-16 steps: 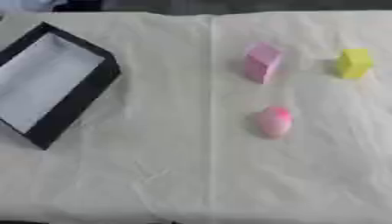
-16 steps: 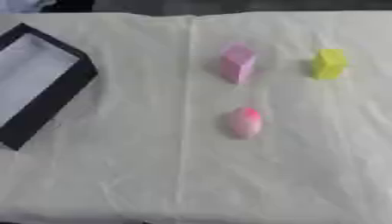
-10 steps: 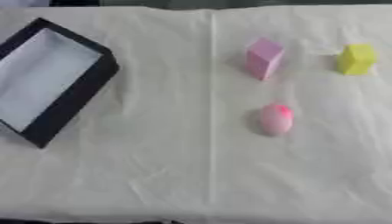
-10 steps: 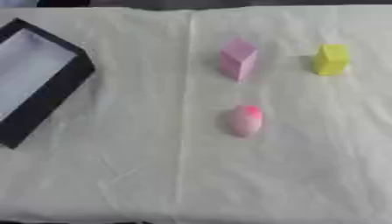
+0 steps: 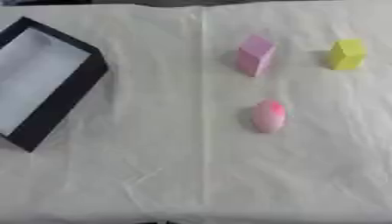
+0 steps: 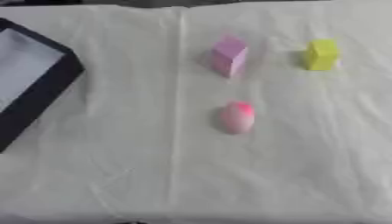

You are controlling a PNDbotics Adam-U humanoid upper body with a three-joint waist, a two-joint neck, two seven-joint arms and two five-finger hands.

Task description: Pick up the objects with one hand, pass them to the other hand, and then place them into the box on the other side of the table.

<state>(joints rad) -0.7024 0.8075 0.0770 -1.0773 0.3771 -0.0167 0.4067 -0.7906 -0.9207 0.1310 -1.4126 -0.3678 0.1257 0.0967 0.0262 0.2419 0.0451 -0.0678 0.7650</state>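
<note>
Three objects lie on the cream cloth to the right of its centre crease. A pink block [image 5: 254, 54] stands upright at the back. Further right sits a yellow block [image 5: 347, 54]. Nearer the front lies a pink egg-shaped thing [image 5: 269, 115] with a redder spot on top. At the left stands a black box [image 5: 73, 92] with a white inside, turned askew and holding nothing that I can see. Neither of my hands shows in either eye view.
The cream cloth [image 5: 168, 175] covers the whole table, with a crease running front to back through the middle and wrinkles near the front. A dark strip shows along the far edge.
The whole picture has shifted a little up and left, so the camera has moved. The objects and the box keep their places relative to each other.
</note>
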